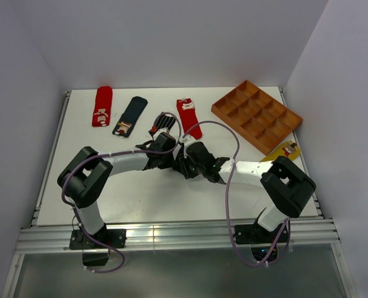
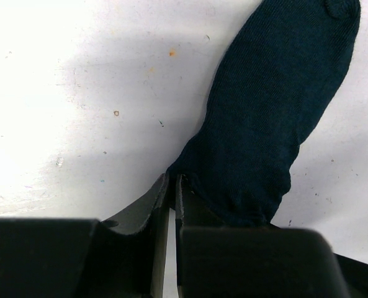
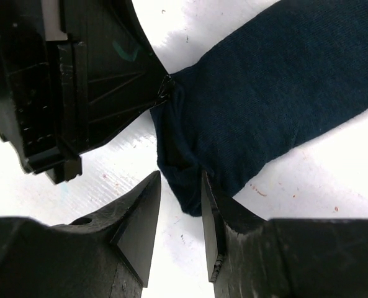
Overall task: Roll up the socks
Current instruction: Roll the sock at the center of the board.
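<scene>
Left gripper (image 2: 172, 181) occupies the lower edge of the left wrist view. Its jaws are drawn together with only a thin slit between them, and a corner of the plain navy sock (image 2: 264, 112) is pinched at their tips. From there the sock is laid flat on the white table (image 2: 78, 93) toward the upper right corner.

In the right wrist view, the right gripper (image 3: 180, 177) is seen at the bottom. Its jaws are parted, and the bunched end of the plain navy sock is located between them, unclamped. The left gripper enters from the upper left, with puckered fabric clenched at its tip.

In the top view, both grippers are met tip to tip at frame centre, and the plain navy sock is hidden beneath them. Across the upper part of the table, from left to right, are placed:
- a red sock with white marks (image 1: 102, 106)
- a navy sock with a patch (image 1: 130, 116)
- a black-and-white striped sock (image 1: 164, 122)
- a second red sock (image 1: 188, 117)

A wooden compartment tray (image 1: 256, 115) is set at the upper right, and a mustard yellow sock (image 1: 283, 151) lies just below it.
</scene>
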{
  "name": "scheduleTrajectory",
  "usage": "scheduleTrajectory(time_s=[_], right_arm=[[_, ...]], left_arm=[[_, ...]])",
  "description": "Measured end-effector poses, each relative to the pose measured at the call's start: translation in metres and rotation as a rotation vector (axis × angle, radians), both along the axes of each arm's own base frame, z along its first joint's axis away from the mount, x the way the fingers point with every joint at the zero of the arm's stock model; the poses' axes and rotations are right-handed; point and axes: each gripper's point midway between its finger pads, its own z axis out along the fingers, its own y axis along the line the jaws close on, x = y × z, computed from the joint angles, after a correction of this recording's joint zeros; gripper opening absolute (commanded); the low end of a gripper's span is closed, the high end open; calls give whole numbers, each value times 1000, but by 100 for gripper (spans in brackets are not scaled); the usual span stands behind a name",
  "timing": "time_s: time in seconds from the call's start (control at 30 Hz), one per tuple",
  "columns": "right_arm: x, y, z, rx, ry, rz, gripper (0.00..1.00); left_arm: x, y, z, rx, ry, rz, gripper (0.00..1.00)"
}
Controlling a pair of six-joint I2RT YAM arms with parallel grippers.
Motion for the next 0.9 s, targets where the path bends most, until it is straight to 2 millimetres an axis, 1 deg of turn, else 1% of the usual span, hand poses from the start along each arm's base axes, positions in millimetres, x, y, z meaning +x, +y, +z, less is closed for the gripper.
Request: scheduleTrajectory(time_s=[0.23,0.5,0.6,0.9], right_arm=[[1,1,-7,-14,4,8,40],[0,-4,-1,-18,-18,12,41],[0,-5,0,-27,-30,14,41],[-12,7,0,-60,-67,87,41]], left_arm=[[0,0,0,0,1,-1,11],[0,2,0,18,-10,-25,11],[-1,6,0,44,-17,-38,11],[1,16,0,95,-28,-72,11]])
